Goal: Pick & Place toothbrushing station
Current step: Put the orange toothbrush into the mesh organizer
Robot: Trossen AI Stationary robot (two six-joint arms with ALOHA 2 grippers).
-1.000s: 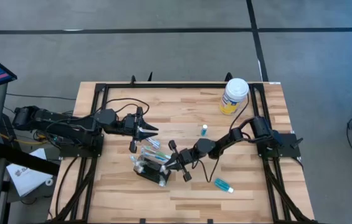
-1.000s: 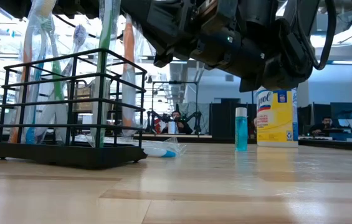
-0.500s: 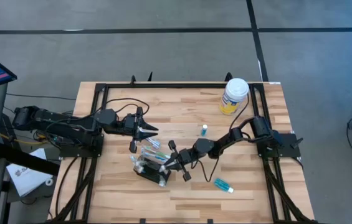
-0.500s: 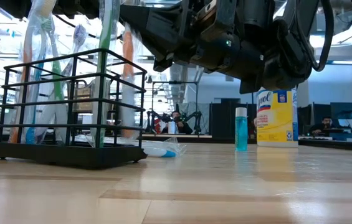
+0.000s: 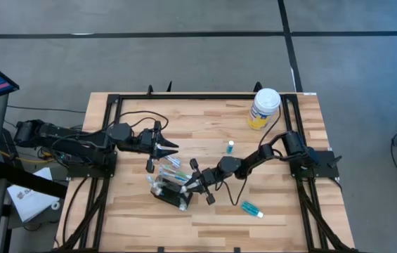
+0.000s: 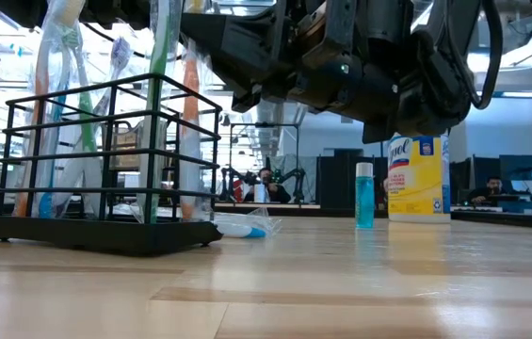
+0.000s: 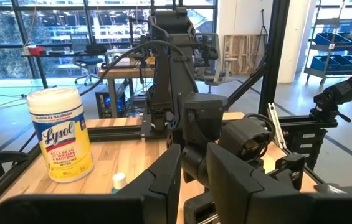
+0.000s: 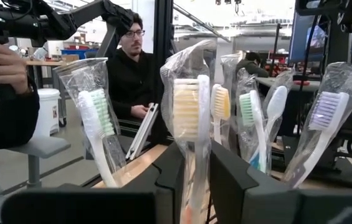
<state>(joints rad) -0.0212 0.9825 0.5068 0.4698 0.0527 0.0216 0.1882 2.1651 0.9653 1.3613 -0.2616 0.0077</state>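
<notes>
The toothbrushing station [image 5: 168,191] is a black wire holder [image 6: 105,235] standing on its flat base near the table's middle, with several wrapped toothbrushes upright in it. My right gripper [image 5: 197,181] reaches it level from the table's right and is open. Its fingers [image 8: 169,180] stand on either side of a wrapped orange toothbrush [image 8: 190,112] that stands in the holder's right end [image 6: 190,141]. My left gripper [image 5: 173,149] waits level above the table, beyond the holder toward the far left, open with nothing between its fingers [image 7: 163,180]. My right gripper has the wrapped orange toothbrush's upper handle [image 8: 191,155] between its open fingers, coming level from the table's right. Whether the fingers touch the wrapper, I cannot tell. The toothbrush stands upright in the holder.
A white-lidded Lysol canister [image 5: 263,107] stands at the far right. A small teal bottle [image 5: 230,146] stands near the middle and another [image 5: 252,209] lies near the right front. Wrapped toothbrushes [image 5: 172,163] lie beside the holder. People sit beyond the table [image 8: 132,68].
My right gripper has opened around the orange toothbrush. The toothbrush has dropped lower into the holder, and its lower end now reaches down to the base. The holder has stayed where it was.
</notes>
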